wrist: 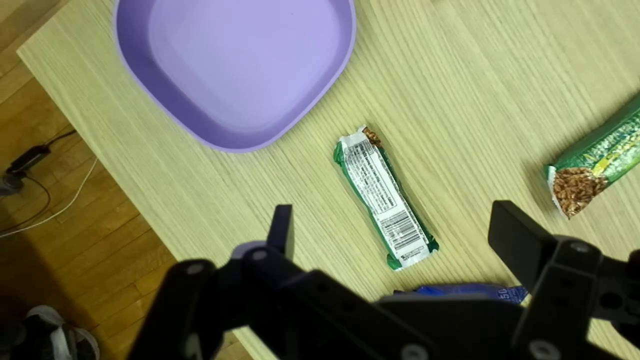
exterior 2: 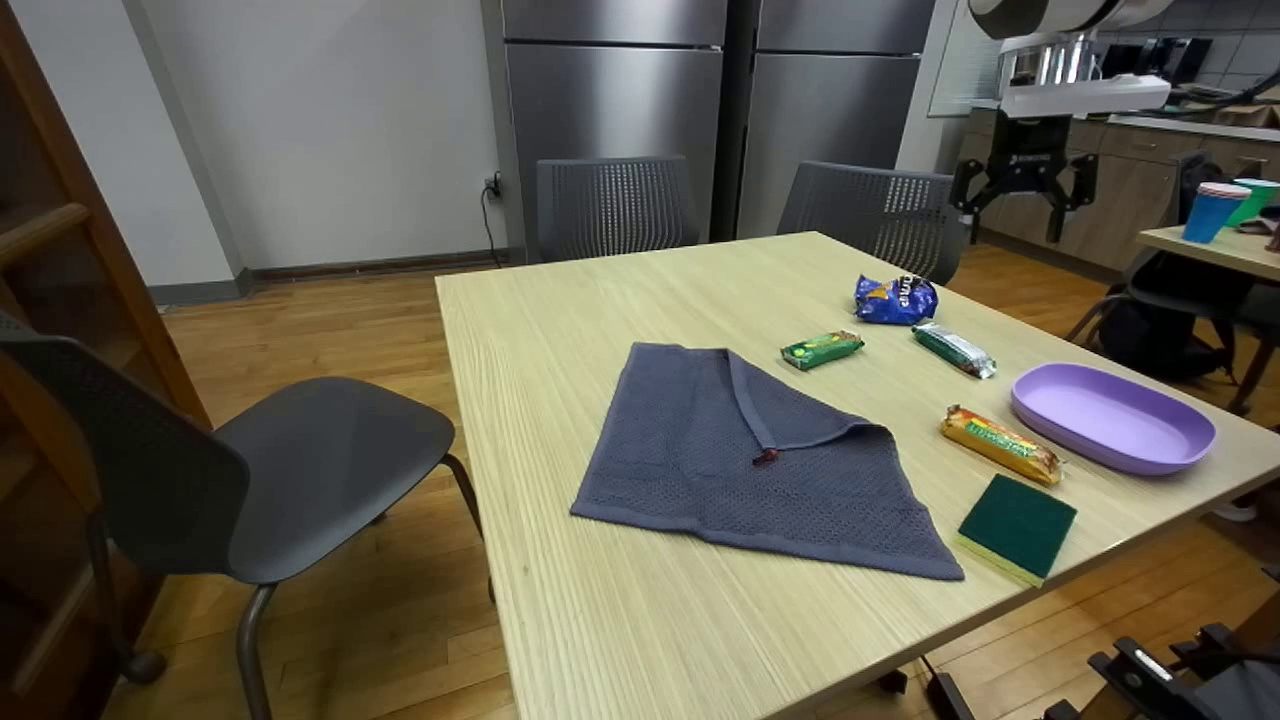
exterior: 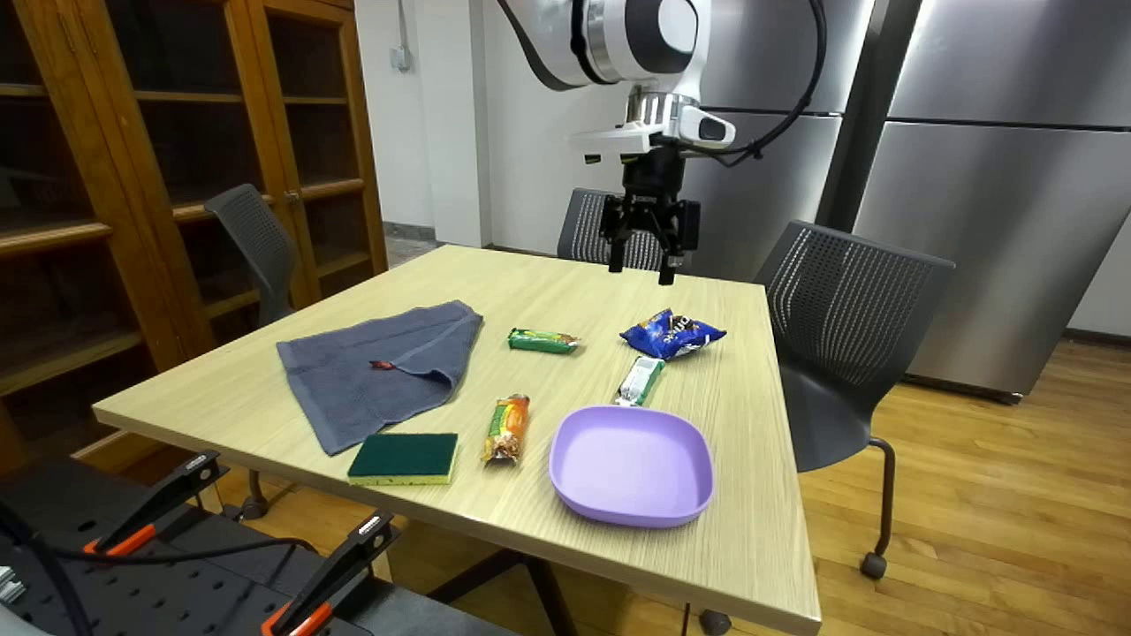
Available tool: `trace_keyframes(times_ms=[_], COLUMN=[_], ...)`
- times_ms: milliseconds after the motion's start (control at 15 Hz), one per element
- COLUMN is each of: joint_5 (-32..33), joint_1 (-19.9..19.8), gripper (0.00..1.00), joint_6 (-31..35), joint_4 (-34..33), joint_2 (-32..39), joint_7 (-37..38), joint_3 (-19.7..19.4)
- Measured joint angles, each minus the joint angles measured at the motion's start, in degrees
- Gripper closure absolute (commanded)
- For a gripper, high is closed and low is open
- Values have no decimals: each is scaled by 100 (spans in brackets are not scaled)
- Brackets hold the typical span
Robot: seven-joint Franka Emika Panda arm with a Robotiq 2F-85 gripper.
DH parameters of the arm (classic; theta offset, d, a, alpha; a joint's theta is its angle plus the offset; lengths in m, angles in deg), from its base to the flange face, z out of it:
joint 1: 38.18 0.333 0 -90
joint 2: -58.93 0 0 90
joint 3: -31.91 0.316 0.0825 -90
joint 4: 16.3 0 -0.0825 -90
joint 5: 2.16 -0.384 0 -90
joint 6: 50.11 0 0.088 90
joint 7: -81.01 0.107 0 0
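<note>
My gripper (exterior: pixel 641 271) is open and empty, raised above the table near the blue snack packet (exterior: pixel 671 335). In the wrist view the open gripper (wrist: pixel 392 220) frames a green-and-white bar (wrist: pixel 385 200), which lies lower on the table, back side up. The blue packet (wrist: pixel 465 290) is mostly hidden behind the gripper there. A purple dish (wrist: pixel 245 65) stands near the bar. A second green bar (wrist: pixel 600 160) lies to the right. In both exterior views an orange-yellow bar (exterior: pixel 507 428) (exterior 2: pixel 1000 442) lies between the purple dish and a green-yellow sponge (exterior: pixel 404 457).
A grey-blue towel (exterior: pixel 380 371) lies spread with a folded corner on the wooden table (exterior 2: pixel 560 620). Dark chairs (exterior: pixel 831 353) stand around the table. Steel fridges (exterior: pixel 998 194) and a wooden cabinet (exterior: pixel 190 132) stand behind. Black-orange clamps (exterior: pixel 327 574) are at the near edge.
</note>
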Motion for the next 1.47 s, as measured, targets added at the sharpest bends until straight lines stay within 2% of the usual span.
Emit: trace_keyframes(times_ms=[400,1467], joint_5=[217,229], joint_1=[0,22], gripper=[0,0], joint_6=[-190,-135], joint_4=[-137,-108], joint_2=[204,219], joint_7=[0,23], joint_3=[-53,-53])
